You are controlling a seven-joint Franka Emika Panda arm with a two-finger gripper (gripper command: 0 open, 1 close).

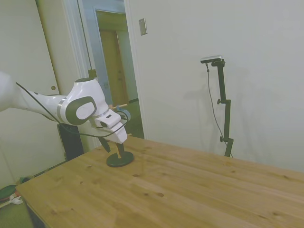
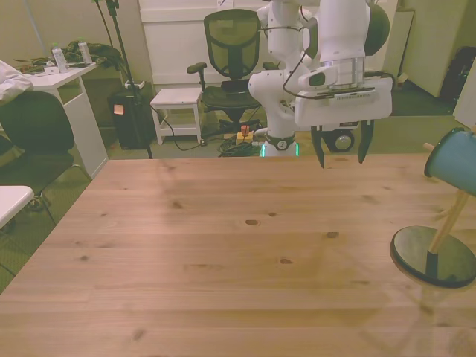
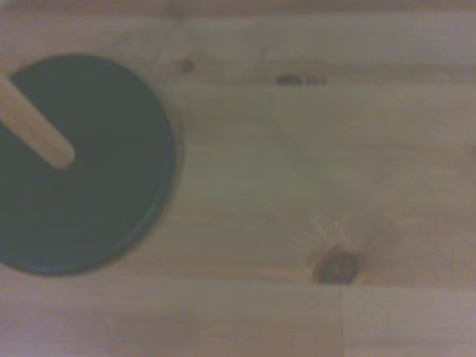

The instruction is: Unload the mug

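gripper is spread wide and holding nothing, hovering above the tabletop, while the mug hangs on its stand at the front view's right

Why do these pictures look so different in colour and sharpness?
Side view: pale, greenish cast, soft shadows on the wall. Front view: warm yellow light, and the mug is cut by the frame edge. Wrist view: blurred close-up of the dark round base and wooden peg.
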